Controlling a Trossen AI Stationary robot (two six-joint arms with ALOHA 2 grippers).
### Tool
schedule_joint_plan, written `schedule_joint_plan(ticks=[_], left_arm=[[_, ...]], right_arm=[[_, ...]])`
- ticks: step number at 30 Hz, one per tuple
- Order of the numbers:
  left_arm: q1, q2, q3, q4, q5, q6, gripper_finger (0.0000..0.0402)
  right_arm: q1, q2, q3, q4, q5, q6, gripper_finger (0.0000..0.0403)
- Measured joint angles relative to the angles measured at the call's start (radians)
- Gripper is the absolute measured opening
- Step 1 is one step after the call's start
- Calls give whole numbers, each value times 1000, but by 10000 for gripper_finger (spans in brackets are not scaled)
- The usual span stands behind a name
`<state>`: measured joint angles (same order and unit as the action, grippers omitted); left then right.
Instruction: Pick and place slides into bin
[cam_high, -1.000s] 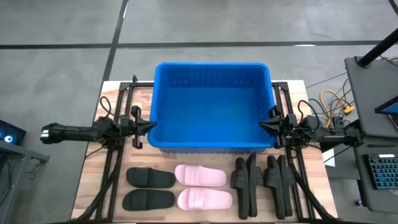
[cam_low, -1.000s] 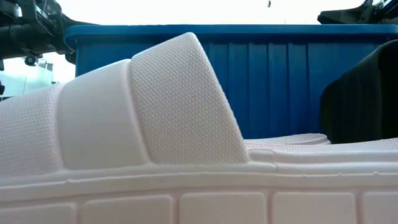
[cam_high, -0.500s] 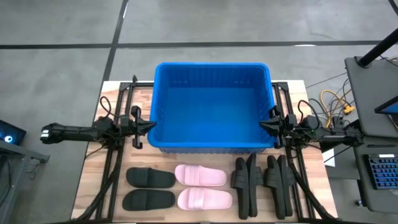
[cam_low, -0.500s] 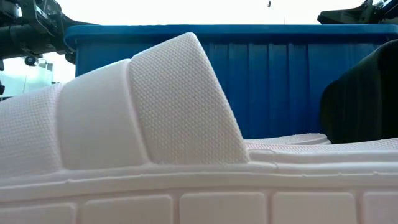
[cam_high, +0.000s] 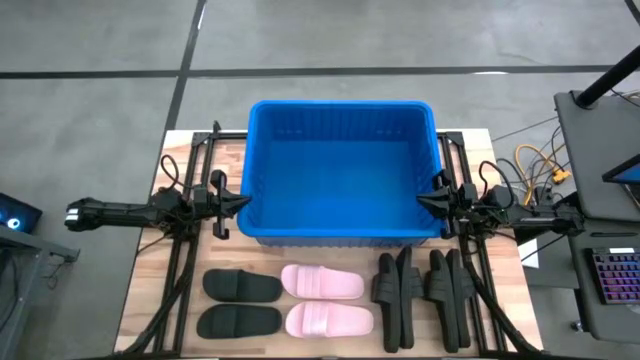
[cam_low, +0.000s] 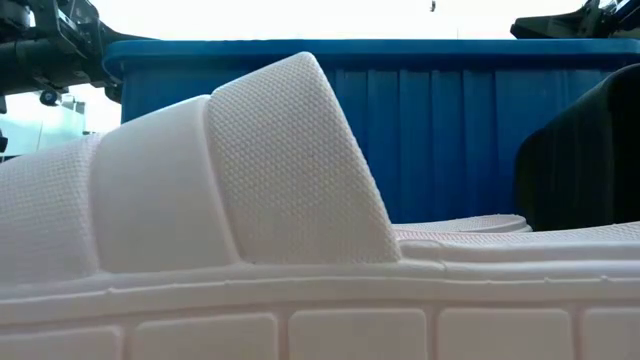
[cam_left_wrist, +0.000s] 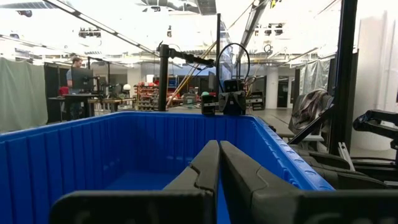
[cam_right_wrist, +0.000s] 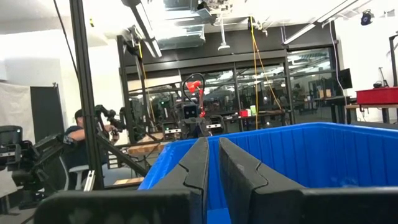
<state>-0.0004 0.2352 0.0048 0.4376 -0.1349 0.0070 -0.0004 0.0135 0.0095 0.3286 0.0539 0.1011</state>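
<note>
The slides sit in a row on the table in front of the bin (cam_high: 341, 172): a black pair (cam_high: 241, 303), a pink pair (cam_high: 324, 301), and what looks like two more black pairs (cam_high: 427, 297) on edge. The left gripper (cam_high: 244, 203) and right gripper (cam_high: 422, 201) wait at the bin's sides, fingers pressed together.

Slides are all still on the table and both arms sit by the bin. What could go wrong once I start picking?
The two black pairs on the right stand on edge, packed together; a grasp may catch two or topple them. The pink slides and flat black slides lie close together, so fingers may nudge a neighbour. The left gripper and right gripper sit shut at the bin's rim; lift clear first.
</note>
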Motion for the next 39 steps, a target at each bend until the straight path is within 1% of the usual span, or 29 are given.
schedule_joint_plan(ticks=[11, 18, 20, 23, 27, 33, 36, 39], left_arm=[[0, 0, 0, 0, 0, 0, 0], [0, 0, 0, 0, 0, 0, 0], [0, 0, 0, 0, 0, 0, 0], [0, 0, 0, 0, -1, 4, 0], [0, 0, 0, 0, -27, 75, 0], [0, 0, 0, 18, -28, 79, 0], [0, 3, 0, 110, -28, 75, 0], [0, 7, 0, 237, -28, 4, 0]], right_arm=[[0, 0, -1, 9, 0, 12, 28], [0, 2, -3, 71, 1, 18, 28], [0, 2, -3, 101, 22, 18, 28], [0, 1, -3, 120, 45, 82, 28], [0, 1, -3, 135, 45, 173, 28], [0, 1, -1, 191, 73, 470, 28], [0, 1, -1, 193, 78, 533, 28], [0, 2, -1, 196, 79, 535, 28]])
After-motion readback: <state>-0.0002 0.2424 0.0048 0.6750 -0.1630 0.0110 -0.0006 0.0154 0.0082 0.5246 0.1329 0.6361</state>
